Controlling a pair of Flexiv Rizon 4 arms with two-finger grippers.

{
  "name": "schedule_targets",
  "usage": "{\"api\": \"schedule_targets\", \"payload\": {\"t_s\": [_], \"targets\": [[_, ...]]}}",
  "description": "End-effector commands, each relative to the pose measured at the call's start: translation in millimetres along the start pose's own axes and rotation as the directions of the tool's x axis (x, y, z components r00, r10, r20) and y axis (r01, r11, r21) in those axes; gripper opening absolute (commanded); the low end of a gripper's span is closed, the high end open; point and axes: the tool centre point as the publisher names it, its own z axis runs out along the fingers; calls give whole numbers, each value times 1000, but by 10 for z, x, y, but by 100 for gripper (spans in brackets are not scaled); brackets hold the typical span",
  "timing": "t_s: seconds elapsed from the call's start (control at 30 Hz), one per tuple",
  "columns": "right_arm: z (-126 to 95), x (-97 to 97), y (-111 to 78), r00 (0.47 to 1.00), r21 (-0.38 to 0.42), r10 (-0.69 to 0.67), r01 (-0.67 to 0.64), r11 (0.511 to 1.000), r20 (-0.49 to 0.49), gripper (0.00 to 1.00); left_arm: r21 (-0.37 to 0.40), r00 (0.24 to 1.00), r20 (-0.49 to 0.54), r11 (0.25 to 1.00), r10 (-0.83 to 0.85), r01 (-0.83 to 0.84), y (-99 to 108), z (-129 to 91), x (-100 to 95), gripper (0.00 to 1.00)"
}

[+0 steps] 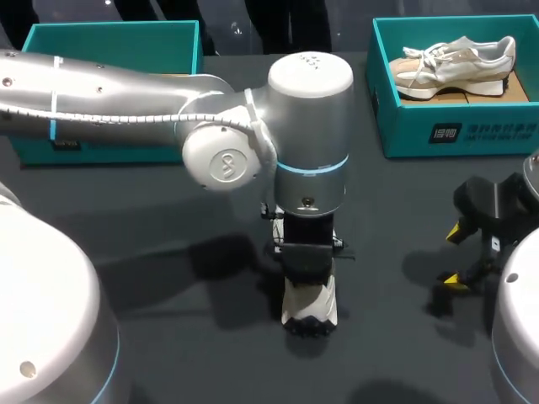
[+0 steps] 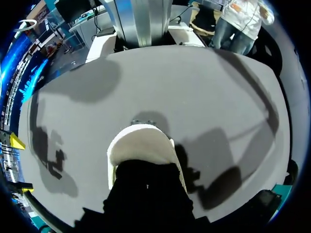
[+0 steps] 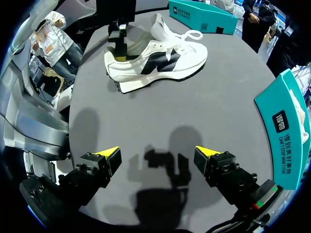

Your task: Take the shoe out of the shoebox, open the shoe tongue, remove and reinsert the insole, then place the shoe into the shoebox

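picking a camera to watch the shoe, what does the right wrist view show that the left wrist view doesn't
Only the right wrist view: the whole shoe side-on with its laces, the left gripper down on it near one end, the right gripper open, and a teal shoebox. Only the left wrist view: one pale end of the shoe from straight above, close under the left gripper. Both: the shoe on the dark table.

Head view looks down from behind; wrist views (left nearest) share the shoe (image 3: 155, 60).
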Motion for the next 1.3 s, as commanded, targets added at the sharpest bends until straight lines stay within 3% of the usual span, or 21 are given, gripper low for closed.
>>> {"api": "schedule_targets", "payload": {"t_s": [0.03,0.17,0.4,0.5,0.77,1.0,1.3], "targets": [[-8,22,-5,1000,1,0,0,1000,3,100,5,999,-27,1000,-19,19,143,297,-123,0],[-8,22,-5,1000,1,0,0,1000,3,100,-14,999,-39,999,-32,31,205,307,-112,0],[-8,22,-5,1000,1,0,0,1000,3,100,-65,1000,24,998,-12,13,148,-90,-63,0],[-8,22,-5,1000,1,0,0,1000,3,100,-64,999,34,998,5,-3,68,-159,-64,0],[-8,22,-5,1000,1,0,0,1000,3,100,-20,1000,-9,1000,20,-21,16,147,-135,0],[-8,22,-5,1000,1,0,0,1000,3,100,-61,996,-60,997,-60,56,229,399,-93,0],[-8,22,-5,1000,1,0,0,1000,3,100,-127,995,-11,987,-99,97,359,155,-68,0]]}}
